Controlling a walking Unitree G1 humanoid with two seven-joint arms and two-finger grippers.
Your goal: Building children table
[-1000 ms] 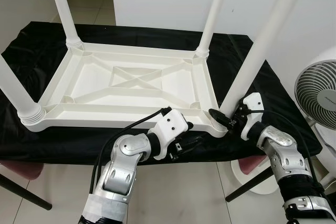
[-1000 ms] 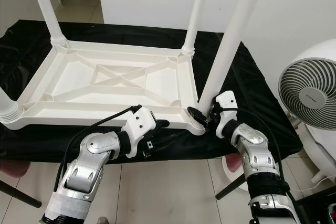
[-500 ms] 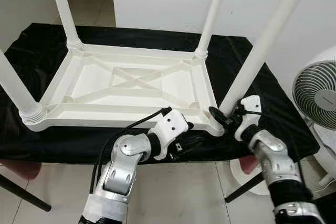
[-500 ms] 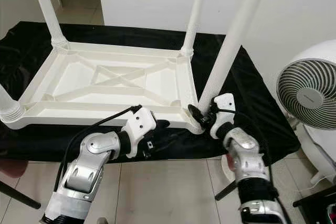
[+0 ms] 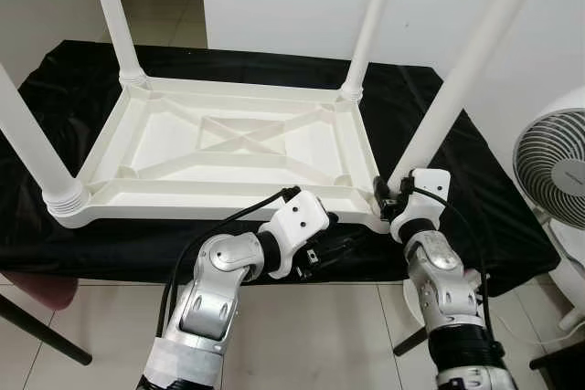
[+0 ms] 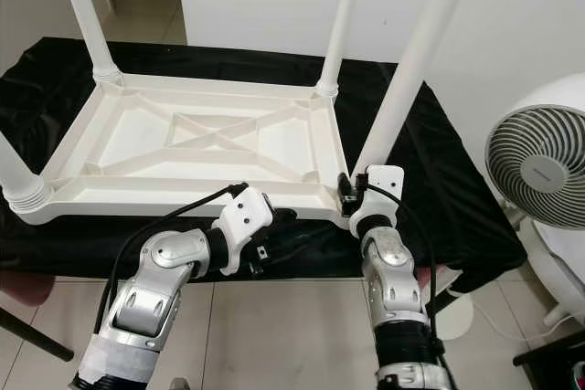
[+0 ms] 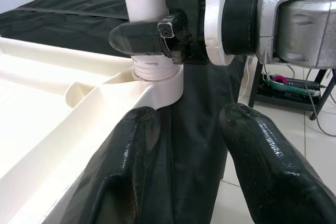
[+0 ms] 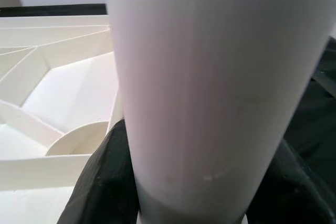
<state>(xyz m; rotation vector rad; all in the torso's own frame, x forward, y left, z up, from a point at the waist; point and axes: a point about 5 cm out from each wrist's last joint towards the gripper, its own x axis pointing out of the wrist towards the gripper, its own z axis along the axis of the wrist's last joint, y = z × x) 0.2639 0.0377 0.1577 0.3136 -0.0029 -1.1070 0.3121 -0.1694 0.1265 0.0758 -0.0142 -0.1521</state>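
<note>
Our right hand (image 5: 391, 205), lower right of the frame, clamps the near table leg (image 5: 457, 79) at its socket to seat it; our left hand (image 5: 340, 246), fingers apart, waits beside the upturned children table (image 5: 228, 143).
</note>
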